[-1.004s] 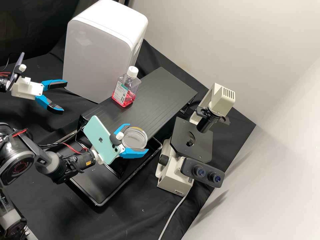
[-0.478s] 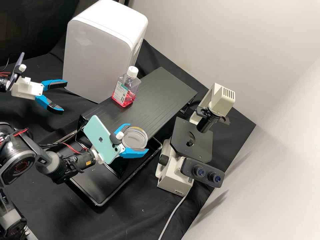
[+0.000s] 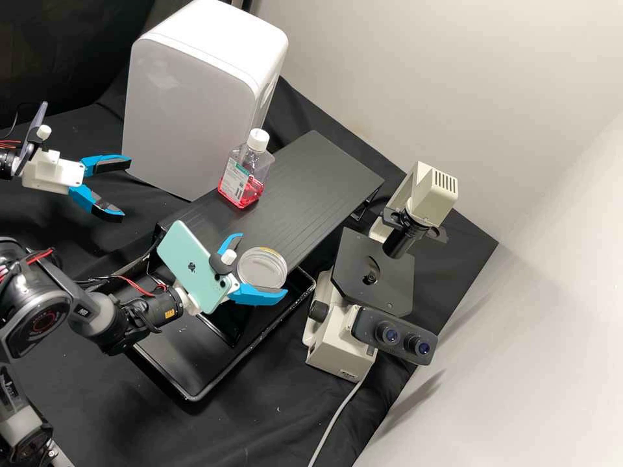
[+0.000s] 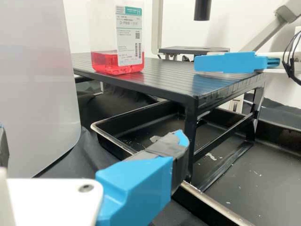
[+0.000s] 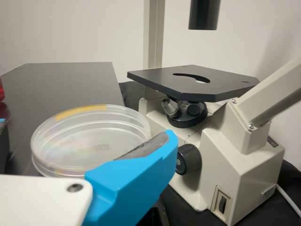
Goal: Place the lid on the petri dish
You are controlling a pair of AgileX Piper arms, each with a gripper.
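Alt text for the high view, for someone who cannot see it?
The right gripper is at a petri dish on the near end of a black shelf, beside a microscope. The left gripper hangs open by a white box; a flask of red liquid stands on the shelf.

1. a white, round-cornered box (image 3: pixel 201 91) stands at the back of the black cloth (image 3: pixel 292 415), near the pale wall.
2. a black ribbed shelf (image 3: pixel 311 188) on legs runs from just beside the box toward the microscope.
3. a clear flask (image 3: pixel 243 172) with a white cap and red liquid in its bottom stands upright on the shelf's end nearer the box.
4. a shallow black tray (image 3: pixel 188 370) lies under the shelf, whose legs stand in it; pale specks dot its floor.
5. a cream and black microscope (image 3: pixel 363 311) stands just beside the tray, two eyepieces low at its front.
6. a grey cable (image 3: pixel 337 415) runs from the microscope's base across the cloth.
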